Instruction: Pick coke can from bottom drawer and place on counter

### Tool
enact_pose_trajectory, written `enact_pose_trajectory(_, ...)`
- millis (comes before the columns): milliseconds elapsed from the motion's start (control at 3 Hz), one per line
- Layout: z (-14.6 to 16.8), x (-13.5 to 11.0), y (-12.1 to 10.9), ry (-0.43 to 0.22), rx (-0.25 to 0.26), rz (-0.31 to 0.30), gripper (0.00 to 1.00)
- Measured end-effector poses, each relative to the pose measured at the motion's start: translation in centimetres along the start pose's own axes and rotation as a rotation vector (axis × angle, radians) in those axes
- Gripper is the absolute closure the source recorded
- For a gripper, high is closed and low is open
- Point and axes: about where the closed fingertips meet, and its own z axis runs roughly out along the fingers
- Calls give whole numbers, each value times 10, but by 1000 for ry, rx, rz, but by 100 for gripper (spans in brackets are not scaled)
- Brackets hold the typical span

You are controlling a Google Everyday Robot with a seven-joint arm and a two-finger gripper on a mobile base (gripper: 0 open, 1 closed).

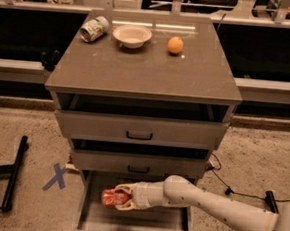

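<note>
My gripper (118, 197) is inside the open bottom drawer (141, 223), its fingers closed top and bottom on the coke can (109, 197), which lies sideways. The arm enters from the right, under the two partly open upper drawers, hence the low reach. The counter (148, 72) above carries a green-and-white can (94, 28), a bowl (132, 35) and an orange (175, 44) along its rear; the front is bare, suitable for placement.

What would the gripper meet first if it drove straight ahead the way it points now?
The coke can, clamped in the gripper inside the bottom drawer. Past it, that drawer's side wall comes next, probably close; depth is unclear.
</note>
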Motion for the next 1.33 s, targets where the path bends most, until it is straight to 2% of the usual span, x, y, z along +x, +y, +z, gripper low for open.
enact_pose_trajectory(667, -104, -85, -21, 76, 108, -140, 100)
enact_pose_trajectory(1000, -104, -85, -21, 76, 108, -140, 100)
enact_pose_trajectory(1333, -124, -101, -31, 65, 137, -163, 100)
